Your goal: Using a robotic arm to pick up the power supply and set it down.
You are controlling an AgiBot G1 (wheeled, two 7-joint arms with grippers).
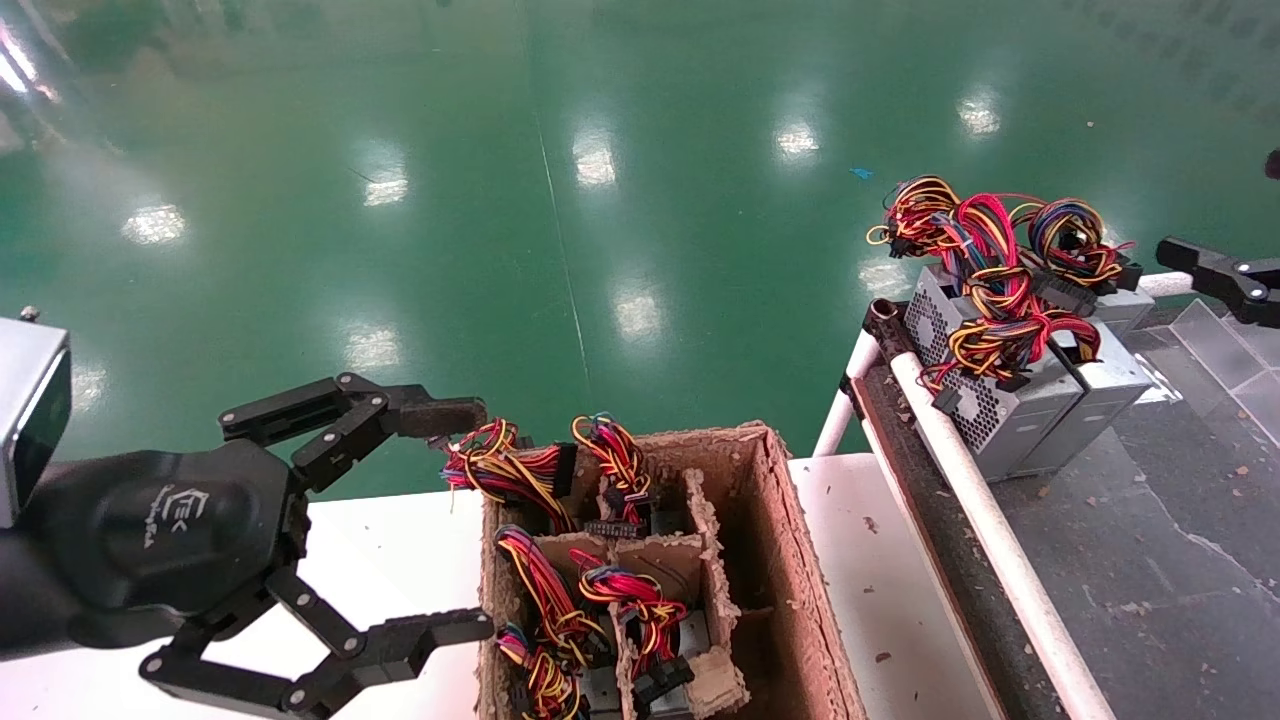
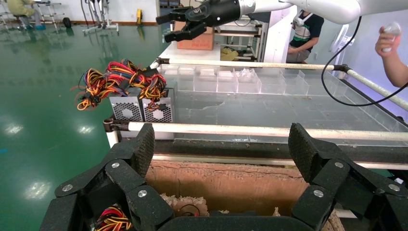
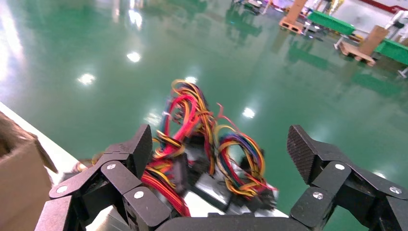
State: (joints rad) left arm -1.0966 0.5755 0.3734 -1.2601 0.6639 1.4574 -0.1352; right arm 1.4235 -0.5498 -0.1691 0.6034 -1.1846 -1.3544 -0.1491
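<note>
Two silver power supplies [image 1: 1010,400] with tangled red, yellow and orange wires stand side by side at a corner of a dark belt; the left wrist view shows their fan grilles [image 2: 139,109]. More power supplies [image 1: 630,610] sit in the compartments of a brown pulp box [image 1: 800,560], mostly hidden under their wires. My left gripper [image 1: 450,520] hangs open just left of that box, nothing between its fingers [image 2: 142,149]. My right gripper [image 3: 220,151] is open to the right of the wire bundles of the belt's power supplies [image 3: 207,159]; only one finger [image 1: 1215,270] shows at the head view's right edge.
A white rail [image 1: 960,470] edges the dark belt [image 1: 1150,560]. The box stands on a white table [image 1: 880,580]. Clear plastic trays [image 2: 231,82] line the belt's far side. A person's hand [image 2: 392,41] is beyond it. Green floor lies behind.
</note>
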